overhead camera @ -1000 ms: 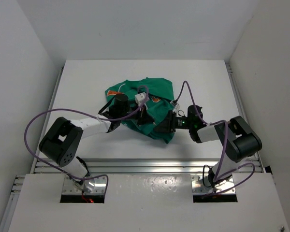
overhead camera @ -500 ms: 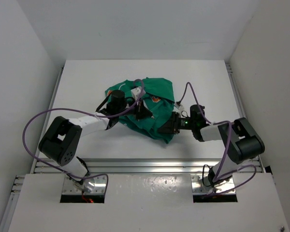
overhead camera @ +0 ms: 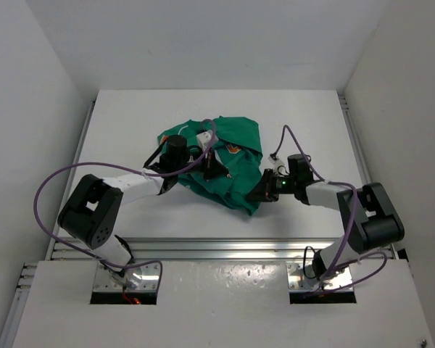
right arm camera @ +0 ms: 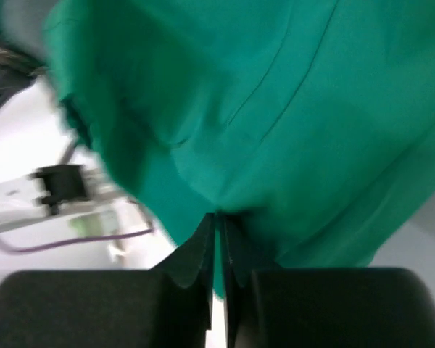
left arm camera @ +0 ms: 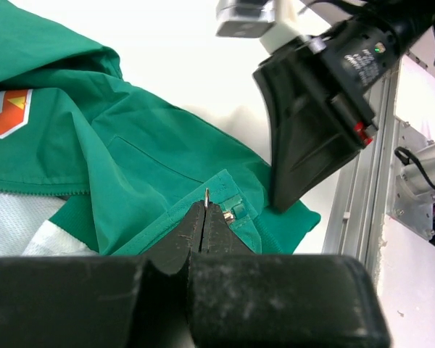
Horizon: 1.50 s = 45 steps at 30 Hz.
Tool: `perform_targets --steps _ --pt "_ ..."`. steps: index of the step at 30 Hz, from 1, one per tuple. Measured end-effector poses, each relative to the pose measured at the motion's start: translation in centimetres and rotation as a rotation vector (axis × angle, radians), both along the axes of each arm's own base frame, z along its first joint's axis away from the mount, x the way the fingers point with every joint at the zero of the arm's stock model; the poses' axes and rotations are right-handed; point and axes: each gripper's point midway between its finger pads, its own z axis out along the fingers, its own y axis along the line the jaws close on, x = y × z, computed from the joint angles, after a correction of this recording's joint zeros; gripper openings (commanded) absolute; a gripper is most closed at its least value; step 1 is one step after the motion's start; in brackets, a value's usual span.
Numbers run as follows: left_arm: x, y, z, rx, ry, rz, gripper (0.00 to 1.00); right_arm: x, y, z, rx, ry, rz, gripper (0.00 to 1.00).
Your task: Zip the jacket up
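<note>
The green jacket (overhead camera: 235,138) lies crumpled in the middle of the white table, its orange-and-white logo (left arm camera: 3,112) showing in the left wrist view. My left gripper (overhead camera: 216,170) is over the jacket's front, shut on the thin metal zipper pull (left arm camera: 206,196) at the hem corner. The slider (left arm camera: 229,214) sits just beside the tips. My right gripper (overhead camera: 258,197) is at the jacket's near right corner, shut on a fold of green fabric (right arm camera: 297,109). Its black body (left arm camera: 312,123) is close to the right of the zipper end.
An aluminium rail (overhead camera: 217,246) runs along the table's near edge, also in the left wrist view (left arm camera: 362,181). Purple cables (overhead camera: 65,174) loop off both arms. White walls close in the table at left, right and back.
The right arm has shifted to the right. The left gripper moved slightly up and toward the back a second ago and has held still since.
</note>
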Motion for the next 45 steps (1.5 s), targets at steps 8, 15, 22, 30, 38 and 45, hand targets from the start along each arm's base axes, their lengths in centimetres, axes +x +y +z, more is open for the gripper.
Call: perform_targets --steps 8,15,22,30,38,45 --pt "-0.1 -0.2 -0.1 0.011 -0.026 -0.014 0.0 2.5 0.1 -2.8 -0.288 0.05 0.07 0.03" --pt "-0.5 -0.4 -0.3 0.016 -0.03 -0.025 0.0 5.2 -2.3 -5.8 -0.514 0.069 0.039 0.03" --pt "-0.5 -0.4 -0.3 0.023 -0.049 -0.031 0.0 11.0 -2.9 -6.7 -0.619 0.026 0.019 0.07" --pt "-0.4 -0.3 -0.6 0.037 -0.066 -0.032 0.0 16.2 -3.0 -6.6 -0.648 0.035 -0.015 0.11" --pt "-0.1 -0.2 -1.3 0.055 -0.059 -0.02 0.0 19.9 -3.0 -5.6 -0.695 0.017 -0.038 0.58" --pt "0.1 -0.1 -1.5 0.064 -0.055 -0.002 0.0 21.7 -3.4 -5.2 -0.746 -0.048 -0.052 0.31"
